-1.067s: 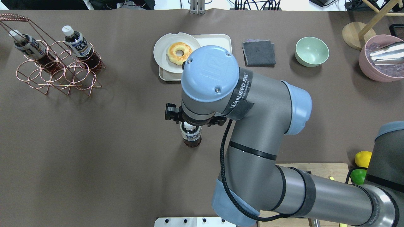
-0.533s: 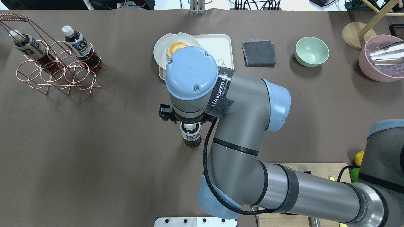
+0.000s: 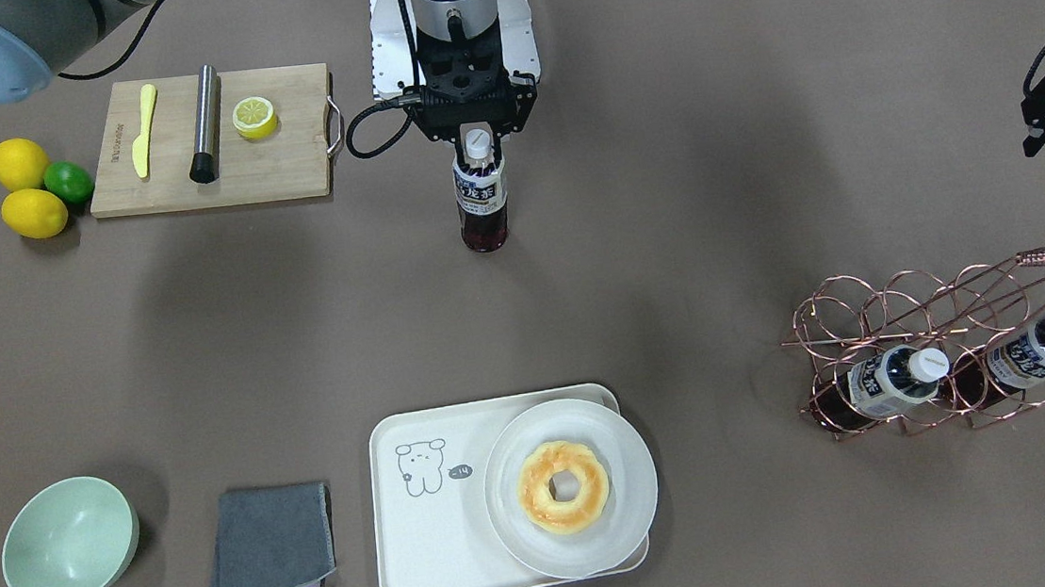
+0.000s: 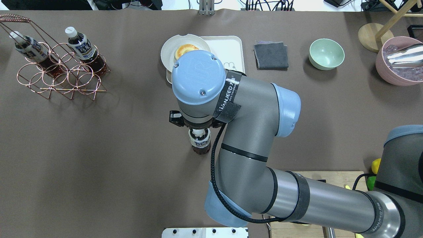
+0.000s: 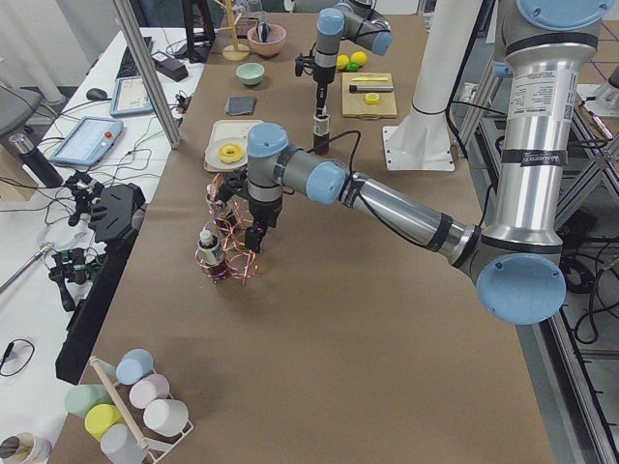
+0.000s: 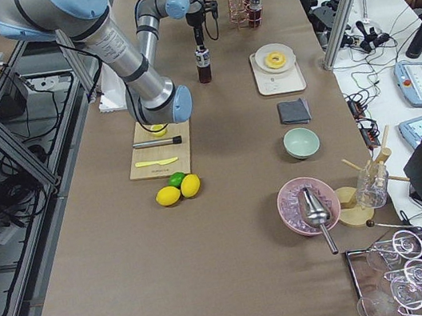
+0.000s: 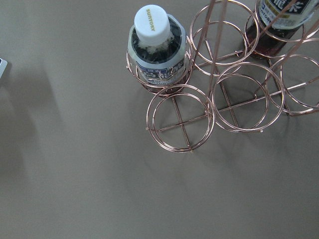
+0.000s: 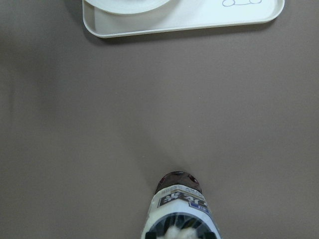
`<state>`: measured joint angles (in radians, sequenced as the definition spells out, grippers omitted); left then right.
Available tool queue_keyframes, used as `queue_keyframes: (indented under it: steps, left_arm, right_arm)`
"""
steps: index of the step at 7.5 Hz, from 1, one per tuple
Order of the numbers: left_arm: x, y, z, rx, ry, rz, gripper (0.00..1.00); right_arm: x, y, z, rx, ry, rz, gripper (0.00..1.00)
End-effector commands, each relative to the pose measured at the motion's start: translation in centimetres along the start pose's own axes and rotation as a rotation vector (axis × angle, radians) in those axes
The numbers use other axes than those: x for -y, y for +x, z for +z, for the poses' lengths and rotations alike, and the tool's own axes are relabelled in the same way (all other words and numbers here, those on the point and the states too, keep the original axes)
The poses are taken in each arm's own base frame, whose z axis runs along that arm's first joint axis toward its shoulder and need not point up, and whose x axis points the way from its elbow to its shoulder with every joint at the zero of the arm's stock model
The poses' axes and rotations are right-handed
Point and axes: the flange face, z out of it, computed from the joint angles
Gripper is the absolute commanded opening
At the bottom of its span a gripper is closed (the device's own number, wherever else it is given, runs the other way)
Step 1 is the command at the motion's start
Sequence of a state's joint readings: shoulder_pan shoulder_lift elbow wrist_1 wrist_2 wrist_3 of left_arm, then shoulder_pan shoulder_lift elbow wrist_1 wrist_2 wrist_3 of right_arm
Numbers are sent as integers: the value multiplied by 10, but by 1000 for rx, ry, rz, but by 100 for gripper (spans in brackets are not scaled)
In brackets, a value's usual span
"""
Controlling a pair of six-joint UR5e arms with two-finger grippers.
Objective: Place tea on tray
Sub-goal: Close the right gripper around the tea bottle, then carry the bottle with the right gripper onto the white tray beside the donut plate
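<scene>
Mid-table, the tea [image 3: 482,204] stands upright — a racked bottle's cap [image 7: 152,22] reads "SUNTORY".

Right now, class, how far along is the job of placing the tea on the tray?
Done: one tea stands upright on the table, apart from the rack. In hand: the right gripper sits over its top; whether the jaws grip it, I cannot tell. Left: lift it and set it on the tray, beside the plate.
</scene>
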<state>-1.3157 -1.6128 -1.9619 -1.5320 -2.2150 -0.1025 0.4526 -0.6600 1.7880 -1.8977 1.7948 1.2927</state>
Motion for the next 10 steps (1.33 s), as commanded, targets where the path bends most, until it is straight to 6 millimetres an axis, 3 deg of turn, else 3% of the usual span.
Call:
queue_keyframes:
  steps: [1,2,4,5,6,7,8,9,10]
  left_arm:
    - [3,1,0,-1,3,3,97]
    - [4,1,0,-1,3,2,97]
    - [1,0,-2,0,5,9,97]
    - [-2,-8,-15,9,27,-9,97]
    - [-19,-17,-23,17,34,-31,97]
    - [-27,-16,-29,19,40,-32,97]
    - [-36,-21,-34,24,45,-45,97]
    - [-43,-26,-39,28,51,-60,97]
    - [-47,-28,-40,14,51,-68,97]
  right_arm:
    - [8,3,-2,-4,9,-31,0]
    - [23,9,-10,-1,24,-45,0]
    - [86,41,-35,-29,28,-105,0]
    - [127,60,-46,-34,28,-105,0]
    - [187,70,-50,-68,13,-122,0]
    - [247,64,-54,-66,8,-105,0]
    - [292,68,-35,-42,36,-94,0]
    - [323,86,-6,-47,48,-93,0]
    - [340,84,2,-77,30,-105,0]
